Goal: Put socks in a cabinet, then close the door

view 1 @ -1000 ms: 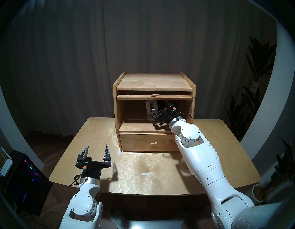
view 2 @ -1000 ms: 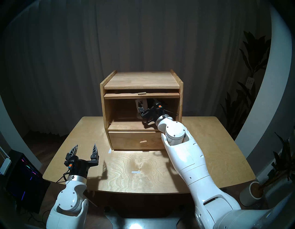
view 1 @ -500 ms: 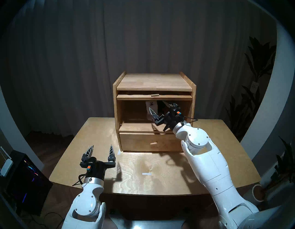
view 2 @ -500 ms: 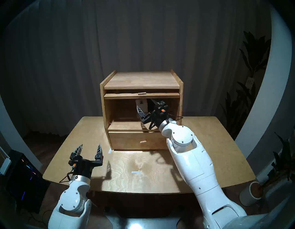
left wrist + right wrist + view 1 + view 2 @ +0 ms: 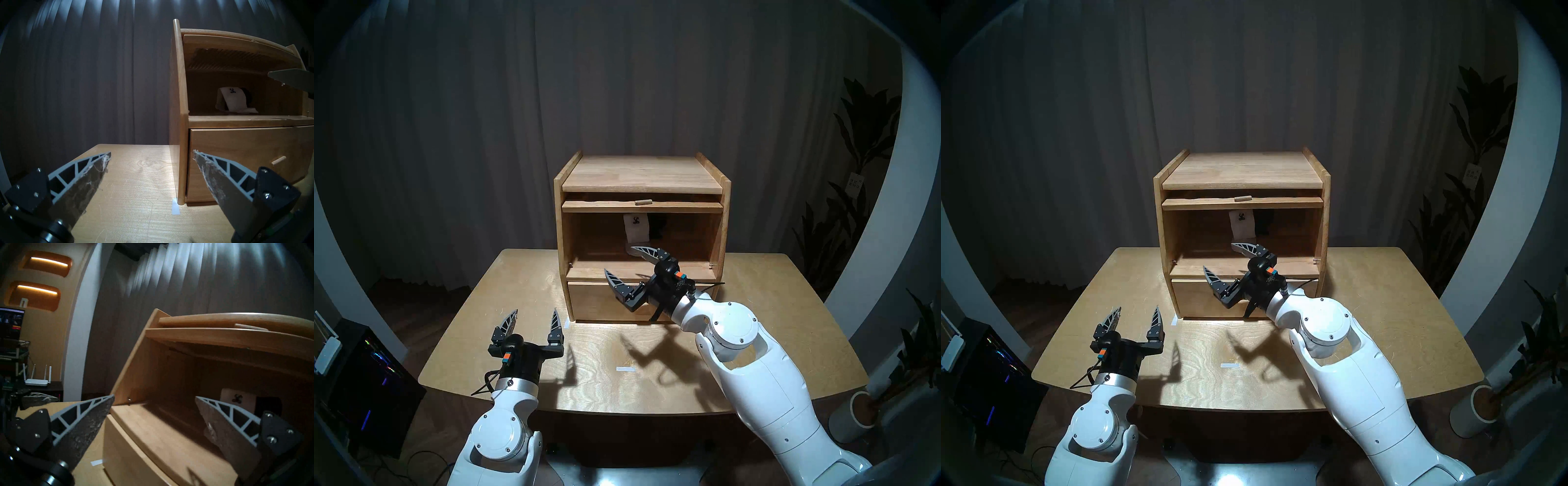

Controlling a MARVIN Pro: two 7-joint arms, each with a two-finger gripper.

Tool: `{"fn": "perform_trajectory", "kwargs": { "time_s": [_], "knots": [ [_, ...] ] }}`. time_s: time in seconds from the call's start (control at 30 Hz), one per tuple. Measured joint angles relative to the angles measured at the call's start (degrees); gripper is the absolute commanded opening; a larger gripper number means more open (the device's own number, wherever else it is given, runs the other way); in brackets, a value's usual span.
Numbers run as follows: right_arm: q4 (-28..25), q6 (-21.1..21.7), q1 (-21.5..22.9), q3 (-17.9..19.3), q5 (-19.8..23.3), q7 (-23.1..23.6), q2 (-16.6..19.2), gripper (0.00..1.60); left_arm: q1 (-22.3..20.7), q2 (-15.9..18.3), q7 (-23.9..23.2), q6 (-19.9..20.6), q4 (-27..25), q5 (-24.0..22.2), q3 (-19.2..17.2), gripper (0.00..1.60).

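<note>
My right gripper (image 5: 621,260) hangs wide open and empty in front of the cabinet (image 5: 641,176), its upper finger at the mouth of the upper compartment, its lower finger before the drawer (image 5: 595,302). My left gripper (image 5: 536,314) is also spread wide and empty, level above the table (image 5: 789,305) near its front left corner. The socks (image 5: 232,101) lie deep in the upper compartment against the back wall, the white one draped in front, the black one just beside it. The door (image 5: 641,206) is tucked up flat under the cabinet's top, its peg handle (image 5: 643,202) facing out.
</note>
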Motion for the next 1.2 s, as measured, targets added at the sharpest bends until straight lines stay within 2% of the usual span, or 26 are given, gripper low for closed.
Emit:
{"fn": "perform_trajectory", "kwargs": {
  "time_s": [0.17, 0.4, 0.57, 0.73, 0.93, 1.2],
  "knots": [
    [-3.3, -1.6, 0.1, 1.8, 0.9, 0.7, 0.6, 1.60, 0.2, 0.0, 0.1, 0.0, 0.0, 0.0, -0.1, 1.60],
    [-8.7, -4.2, 1.4, 8.1, 2.5, -0.4, 1.8, 1.60, 0.5, 0.1, 0.3, 0.0, 0.0, 0.0, -0.4, 1.60],
    [-12.6, -5.9, 1.9, 13.1, 3.7, -2.7, 3.0, 1.60, 0.6, 0.2, 0.4, 0.0, 0.0, 0.0, -0.5, 1.60],
    [-16.1, -6.7, 1.5, 18.3, 4.9, -7.0, 4.4, 1.60, 0.5, 0.3, 0.4, 0.0, 0.0, 0.2, -0.2, 1.60],
    [-14.8, -6.4, -1.4, 24.0, 5.6, -12.9, 5.9, 1.60, 0.1, 0.4, 0.5, 0.1, -0.1, 0.5, 0.0, 1.60],
    [-7.8, -4.0, -7.6, 32.0, 7.0, -21.3, 7.0, 1.60, -1.2, 0.7, 1.6, 0.5, -0.1, 1.3, -1.1, 1.60]
  ]
}}
